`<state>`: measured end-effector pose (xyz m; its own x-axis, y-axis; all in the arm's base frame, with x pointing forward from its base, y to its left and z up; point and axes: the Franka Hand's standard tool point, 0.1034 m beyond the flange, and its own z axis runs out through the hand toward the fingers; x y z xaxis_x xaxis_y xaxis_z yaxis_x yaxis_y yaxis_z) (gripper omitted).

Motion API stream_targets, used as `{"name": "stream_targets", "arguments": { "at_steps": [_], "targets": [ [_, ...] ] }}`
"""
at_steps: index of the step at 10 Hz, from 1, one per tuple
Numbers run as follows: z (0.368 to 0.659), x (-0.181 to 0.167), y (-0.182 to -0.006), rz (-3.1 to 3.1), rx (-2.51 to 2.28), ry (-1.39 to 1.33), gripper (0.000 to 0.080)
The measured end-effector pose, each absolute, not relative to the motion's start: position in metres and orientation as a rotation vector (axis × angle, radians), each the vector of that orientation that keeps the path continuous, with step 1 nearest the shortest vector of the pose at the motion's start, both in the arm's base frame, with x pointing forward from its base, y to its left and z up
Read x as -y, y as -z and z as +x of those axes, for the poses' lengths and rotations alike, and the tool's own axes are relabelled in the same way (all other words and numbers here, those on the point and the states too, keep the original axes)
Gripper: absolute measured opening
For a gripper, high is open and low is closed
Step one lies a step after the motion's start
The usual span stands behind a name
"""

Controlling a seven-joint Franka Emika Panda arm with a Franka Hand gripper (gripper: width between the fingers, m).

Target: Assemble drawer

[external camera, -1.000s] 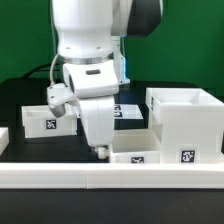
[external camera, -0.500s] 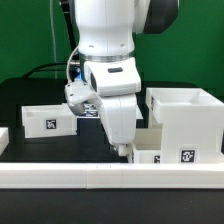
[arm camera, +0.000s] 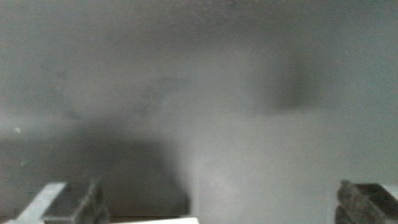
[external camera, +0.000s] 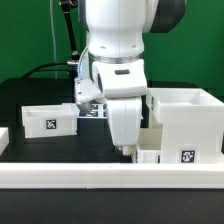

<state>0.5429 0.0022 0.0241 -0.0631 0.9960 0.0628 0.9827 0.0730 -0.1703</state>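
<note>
Robot arm, white, now stands further toward the exterior view's right than a second ago. Its claw [external camera: 128, 151] has slid along the near edge and hangs low just beside the large casing [external camera: 186, 122]. The blurred wrist view shows the fingers [arm camera: 61, 204] spread wide, holding nothing, with only a pale surface between them. A small tray [external camera: 150, 155] lies at the casing's foot, partly hidden inside it. It looks nudged into the casing, so feeding it in seems the step in hand. A second tray [external camera: 47, 118] sits well apart at the exterior view's left. The black table [external camera: 30, 145] has a long white rail [external camera: 60, 176] along its near edge and the marker board [external camera: 96, 112] further back. Behind is a green wall [external camera: 25, 40].
</note>
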Motion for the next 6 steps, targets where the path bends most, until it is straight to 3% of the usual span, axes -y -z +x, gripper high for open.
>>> {"name": "stream_targets", "arguments": {
  "at_steps": [6],
  "targets": [
    [0.5434,-0.0022,-0.0266,-2.005,2.179,-0.141,0.0648]
  ]
}}
